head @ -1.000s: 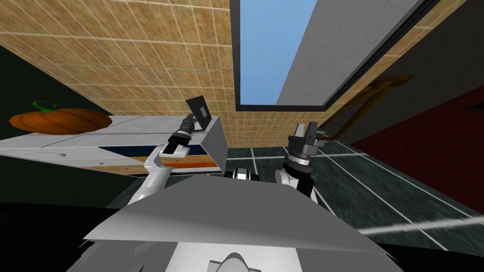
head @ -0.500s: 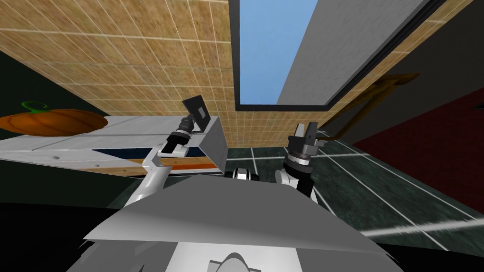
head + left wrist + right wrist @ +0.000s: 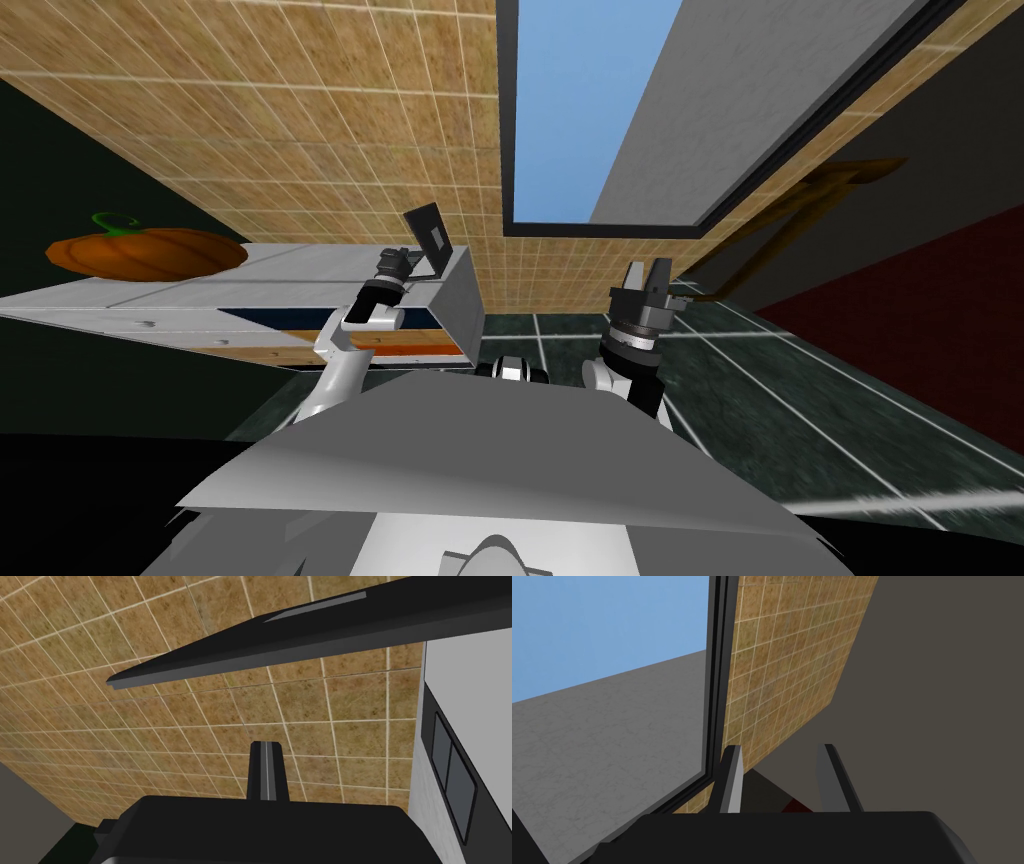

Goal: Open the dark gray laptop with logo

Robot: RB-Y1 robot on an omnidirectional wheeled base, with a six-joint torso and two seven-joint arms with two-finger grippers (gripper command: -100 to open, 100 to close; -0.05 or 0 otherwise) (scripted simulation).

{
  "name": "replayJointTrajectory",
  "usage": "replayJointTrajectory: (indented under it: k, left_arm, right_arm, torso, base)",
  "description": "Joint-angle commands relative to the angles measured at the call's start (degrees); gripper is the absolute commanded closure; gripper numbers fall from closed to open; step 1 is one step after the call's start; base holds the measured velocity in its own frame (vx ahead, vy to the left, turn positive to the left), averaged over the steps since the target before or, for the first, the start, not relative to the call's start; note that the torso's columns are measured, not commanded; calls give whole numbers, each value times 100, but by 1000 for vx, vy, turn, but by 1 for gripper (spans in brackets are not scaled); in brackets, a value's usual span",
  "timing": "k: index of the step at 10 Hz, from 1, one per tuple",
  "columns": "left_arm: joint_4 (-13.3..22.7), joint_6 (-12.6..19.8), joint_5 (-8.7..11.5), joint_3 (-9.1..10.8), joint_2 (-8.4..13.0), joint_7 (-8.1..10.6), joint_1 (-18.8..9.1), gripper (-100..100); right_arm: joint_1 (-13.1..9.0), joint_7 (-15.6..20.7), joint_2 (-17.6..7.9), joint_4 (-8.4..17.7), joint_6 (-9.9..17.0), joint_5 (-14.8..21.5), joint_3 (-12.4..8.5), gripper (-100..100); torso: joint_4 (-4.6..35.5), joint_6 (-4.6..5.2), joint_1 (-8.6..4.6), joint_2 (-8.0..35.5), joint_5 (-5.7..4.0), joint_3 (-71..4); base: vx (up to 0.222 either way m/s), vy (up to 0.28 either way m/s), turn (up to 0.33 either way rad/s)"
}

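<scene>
A tan tiled wall [image 3: 300,120] fills the background, with a large dark-framed window [image 3: 570,110] set in it. Against the wall stands a long white cabinet with drawer fronts [image 3: 300,262]. On its flat top lie a flattened orange pumpkin with a green stem [image 3: 150,255] towards the far left and the dark grey laptop with a pale logo patch on its lid [image 3: 430,235] at the right-hand corner.

The laptop's lid is raised, as it was half a second ago. Since then the head view has slid a little sideways, which is my whole body turning on its base. The left gripper [image 3: 393,262] seems a touch further from the lid's lower edge.

In the left wrist view the gripper's [image 3: 267,768] fingers are pressed together on nothing, and the lid's thin dark edge [image 3: 300,636] crosses well beyond their tips, apart from them. The right gripper [image 3: 647,275] hangs over the floor, well apart from the laptop, its fingers [image 3: 732,776] spread and empty.
</scene>
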Motion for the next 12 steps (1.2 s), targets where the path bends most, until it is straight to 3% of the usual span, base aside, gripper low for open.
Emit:
replayJointTrajectory:
  k: [1, 2, 3, 10, 11, 12]
  left_arm:
    - [115, 0, 277, 98, -286, 296, -168, 100]
    - [93, 0, 221, 79, -223, 228, -132, 100]
    - [93, -1, 64, 59, -88, 78, -60, -100]
    - [80, -1, -556, -31, 439, -560, 221, -100]
    - [79, 2, -497, -22, 391, -491, 195, -100]
    - [-58, 177, -462, 21, 497, -470, 198, -100]
  right_arm:
    - [0, 0, 0, 0, 0, 0, 0, 0]
    - [0, 0, 0, 0, 0, 0, 0, 0]
    - [0, 0, 0, 0, 0, 0, 0, 0]
    - [-1, 0, 1, 0, 0, 0, 1, 0]
    - [0, 0, 1, 0, 0, 0, 1, 0]
    - [0, 0, 1, 0, 0, 0, 1, 0]
  torso:
    - [2, -1, 0, 6, 0, 4]
    - [3, 0, -2, 9, 0, 6]
    - [3, 0, -6, 10, -2, 6]
    - [1, 0, 3, 1, 1, 2]
    - [0, 0, 4, 1, 1, 1]
    - [1, -1, 15, 4, 4, 3]
  base:
    - [9, 27, 47]
    - [4, 11, 5]
    - [2, -51, -24]
    - [4, -87, -14]
    - [4, -34, 0]
    - [49, -1, -15]
